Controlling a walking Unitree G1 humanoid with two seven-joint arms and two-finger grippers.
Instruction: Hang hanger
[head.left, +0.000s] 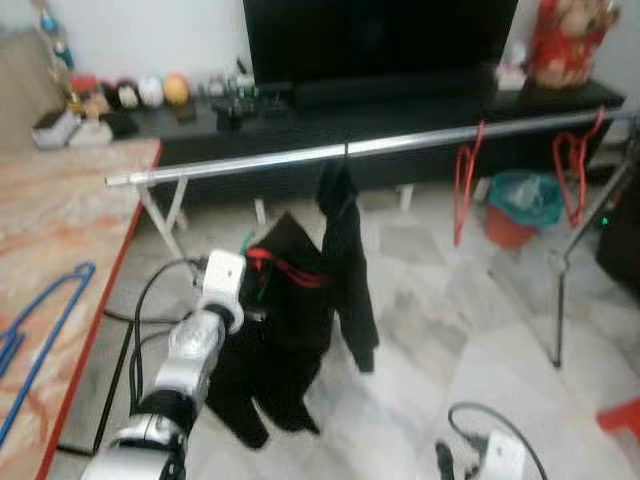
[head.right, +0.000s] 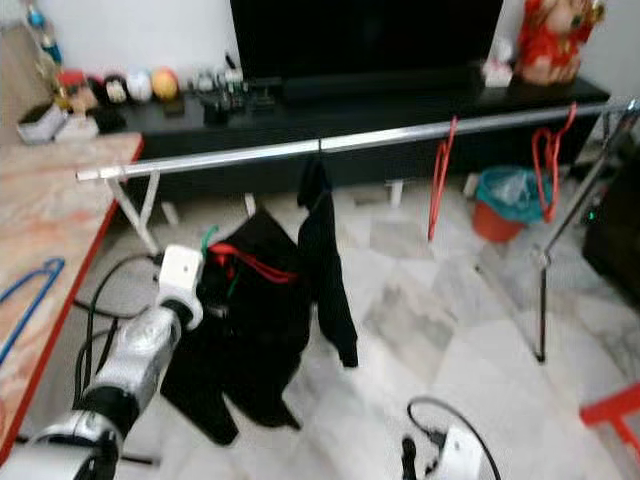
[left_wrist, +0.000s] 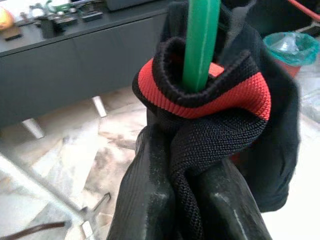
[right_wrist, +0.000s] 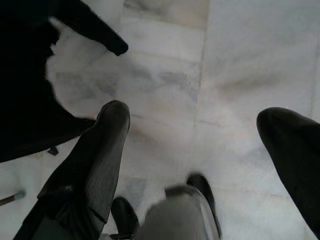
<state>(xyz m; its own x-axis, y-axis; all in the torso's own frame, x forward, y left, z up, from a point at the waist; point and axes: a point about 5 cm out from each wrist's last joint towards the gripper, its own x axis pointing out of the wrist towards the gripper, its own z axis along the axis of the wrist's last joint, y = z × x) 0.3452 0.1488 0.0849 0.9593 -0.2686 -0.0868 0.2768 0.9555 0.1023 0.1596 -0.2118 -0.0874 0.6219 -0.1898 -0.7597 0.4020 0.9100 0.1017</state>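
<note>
From the left eye view, the left gripper is raised in front of the robot, holding a green hanger with a black garment trimmed in red draped on it; the garment hangs below and just short of the silver rail, which runs across the scene from left to right and slightly upward. Another dark piece already hangs from the rail just beside the held garment, and two red hangers sit further along to the right. A blue hanger lies on the table at the left. In the left wrist view, the two black fingers are pressed together on the garment's collar, with the green hanger stem rising straight up out of the collar beyond the fingertips; its hook is out of frame. So the rail lies above and ahead of the left gripper, and the hook probably has to rise over it. In the right wrist view, the right gripper hangs low over the marble floor, fingers spread wide and empty.
</note>
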